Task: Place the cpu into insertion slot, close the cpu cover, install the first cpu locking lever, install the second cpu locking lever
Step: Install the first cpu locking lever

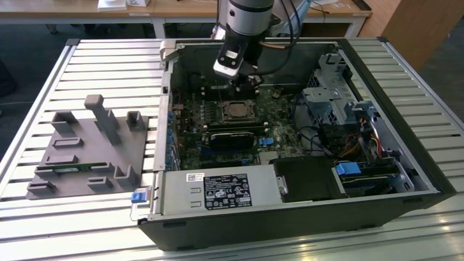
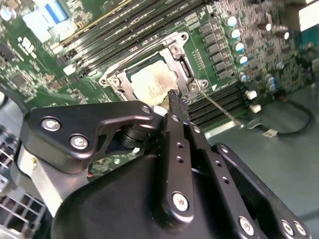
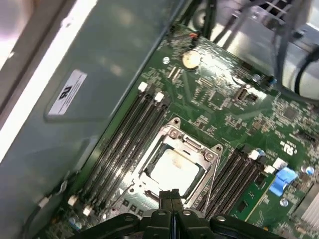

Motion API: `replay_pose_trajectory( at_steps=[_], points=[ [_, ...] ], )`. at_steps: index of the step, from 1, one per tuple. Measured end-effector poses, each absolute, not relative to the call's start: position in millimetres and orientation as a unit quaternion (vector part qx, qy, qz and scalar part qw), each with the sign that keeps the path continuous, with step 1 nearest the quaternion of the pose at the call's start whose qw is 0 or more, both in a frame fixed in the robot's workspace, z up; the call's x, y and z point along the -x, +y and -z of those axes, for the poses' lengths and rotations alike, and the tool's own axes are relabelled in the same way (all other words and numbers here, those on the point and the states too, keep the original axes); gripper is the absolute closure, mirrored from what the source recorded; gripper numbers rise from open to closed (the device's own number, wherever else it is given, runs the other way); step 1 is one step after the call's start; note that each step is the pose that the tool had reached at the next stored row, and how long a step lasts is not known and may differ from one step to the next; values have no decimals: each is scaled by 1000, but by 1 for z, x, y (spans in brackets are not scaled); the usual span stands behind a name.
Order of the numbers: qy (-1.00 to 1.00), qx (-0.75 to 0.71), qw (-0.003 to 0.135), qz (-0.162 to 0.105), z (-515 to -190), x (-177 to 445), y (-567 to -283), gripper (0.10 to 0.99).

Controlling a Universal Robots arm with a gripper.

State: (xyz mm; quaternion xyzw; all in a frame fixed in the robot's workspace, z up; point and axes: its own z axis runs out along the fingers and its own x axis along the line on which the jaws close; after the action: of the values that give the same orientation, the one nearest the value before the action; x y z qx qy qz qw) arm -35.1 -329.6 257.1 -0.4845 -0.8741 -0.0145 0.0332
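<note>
Judging by how things lie, we are at the lever stage: the cpu (image 2: 149, 82) sits flat in the insertion slot (image 2: 127, 80), and the cpu cover (image 3: 189, 145) lies down around it, its window framing the pale metal top. Our gripper (image 2: 175, 99) hangs just beside the socket's edge, on its far side in the exterior view, fingers pressed together with nothing visible between them. A thin locking lever (image 2: 219, 107) slants out from the cover's corner; it looks unlatched, though from this angle we cannot be sure. To do the step well, we think the closed tips should bear on the lever's end, not on the cover or the chip, and sweep it down and sideways in one smooth push until it tucks under its hook, with force low enough not to flex the board. Room is tight: memory slots (image 3: 124, 144) flank the socket on both sides, a row of capacitors (image 2: 237, 35) stands near, and a loose cable (image 2: 279, 130) lies on the floor of the computer case (image 1: 290, 228). A long black block (image 1: 232, 136) sits just on the near side of the socket, the power supply (image 1: 217, 191) lies by the near wall, and a grey fixture (image 1: 87, 147) rests on the table (image 1: 43, 228) at the exterior view's left, well apart. Nothing appears to stand between the tips and the lever.
</note>
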Motion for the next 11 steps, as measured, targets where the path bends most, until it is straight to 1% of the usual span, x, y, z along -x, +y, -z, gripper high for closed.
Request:
replay_pose_trajectory(
  at_steps=[11],
  points=[
    [-918, 396, 34, 11, -257, 35, -330, 980]
  ],
)
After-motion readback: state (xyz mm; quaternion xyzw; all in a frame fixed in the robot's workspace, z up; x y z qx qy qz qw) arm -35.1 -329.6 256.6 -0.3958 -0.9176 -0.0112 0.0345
